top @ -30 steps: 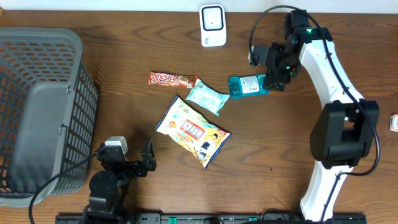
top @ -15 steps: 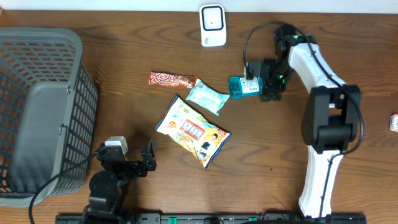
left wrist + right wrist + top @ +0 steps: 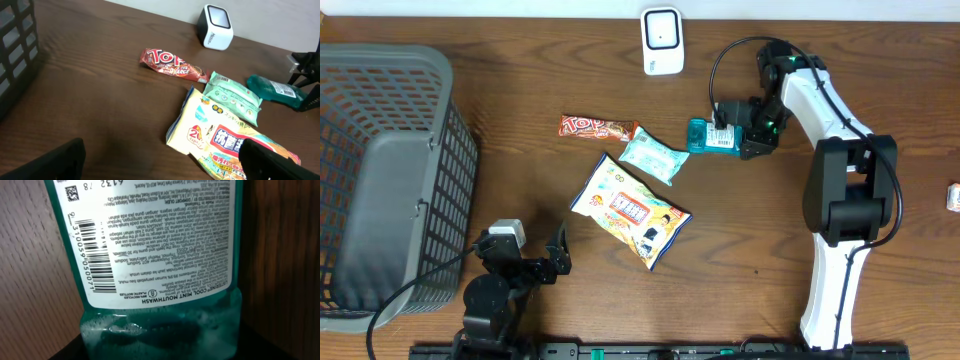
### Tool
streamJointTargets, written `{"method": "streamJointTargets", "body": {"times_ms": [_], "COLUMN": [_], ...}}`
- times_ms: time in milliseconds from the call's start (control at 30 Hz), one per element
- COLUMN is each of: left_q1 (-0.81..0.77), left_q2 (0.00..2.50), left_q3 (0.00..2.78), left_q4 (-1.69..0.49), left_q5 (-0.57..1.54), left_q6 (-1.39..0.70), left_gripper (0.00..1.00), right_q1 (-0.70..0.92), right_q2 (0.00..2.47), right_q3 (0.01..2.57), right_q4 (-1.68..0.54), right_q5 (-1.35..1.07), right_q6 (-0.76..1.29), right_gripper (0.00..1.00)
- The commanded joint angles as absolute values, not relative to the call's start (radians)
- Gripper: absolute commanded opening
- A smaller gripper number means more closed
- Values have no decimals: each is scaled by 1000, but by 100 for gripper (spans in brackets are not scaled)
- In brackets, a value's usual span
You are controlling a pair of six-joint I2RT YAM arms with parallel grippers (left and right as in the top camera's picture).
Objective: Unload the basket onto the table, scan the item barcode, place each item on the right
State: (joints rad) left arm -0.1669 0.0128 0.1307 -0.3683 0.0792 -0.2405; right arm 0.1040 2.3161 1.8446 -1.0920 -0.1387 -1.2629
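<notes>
**A:** What lies before you, biggest first?

**B:** The wooden table (image 3: 520, 90), with a grey mesh basket (image 3: 380, 62) at its left end. My right arm (image 3: 830, 100) reaches in from the right side toward the far middle.

**A:** And the goods?

**B:** In the middle a yellow and white snack bag (image 3: 630, 210) lies flat. Just beyond it is a pale green packet (image 3: 653, 155). Right of that packet, just beside it, the teal mouthwash bottle (image 3: 713, 137) lies on its side. On the packet's left is a red chocolate bar (image 3: 597, 127), one end close against the packet. The white scanner (image 3: 662, 40) stands at the far edge, well apart from the bottle.

**A:** Your claws?

**B:** My right claw (image 3: 748, 132) is at the bottle's right end, with a finger on either side of it. From my wrist the bottle fills the view, so I cannot tell whether the pads press on it or stand just off. My left claw (image 3: 563, 252) is raised above the table at the near edge, to the right of the basket. It is spread wide and holds nothing.

**A:** The barcode?

**B:** The barcode (image 3: 85, 255) is on the white label, along the label's left edge in my right wrist view. That label face is turned upward.
</notes>
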Motion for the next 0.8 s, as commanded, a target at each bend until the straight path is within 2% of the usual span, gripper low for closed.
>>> {"method": "streamJointTargets", "body": {"times_ms": [0,133,300,400,500,767], "left_q1": [-171,-171,-171,-171,-171,-171], "left_q2": [12,12,12,12,12,12], "left_q3": [116,116,116,116,116,116], "left_q4": [-389,-389,-389,-389,-389,-389], "left_q5": [73,74,73,73,73,73], "left_q6": [-253,-253,-253,-253,-253,-253], "left_gripper": [98,98,98,98,98,98], "right_q1": [140,162,191,198,200,209], "right_q2": [2304,2259,2180,2146,2130,2120], "right_q3": [1836,1836,1836,1836,1836,1836], "right_q4": [-1094,-1122,-1143,-1111,-1060,-988], "right_q5": [-152,-152,-147,-89,-15,-18], "right_q6": [-1204,-1178,-1145,-1131,-1026,-905], "right_gripper": [40,39,33,23,17,12]}}
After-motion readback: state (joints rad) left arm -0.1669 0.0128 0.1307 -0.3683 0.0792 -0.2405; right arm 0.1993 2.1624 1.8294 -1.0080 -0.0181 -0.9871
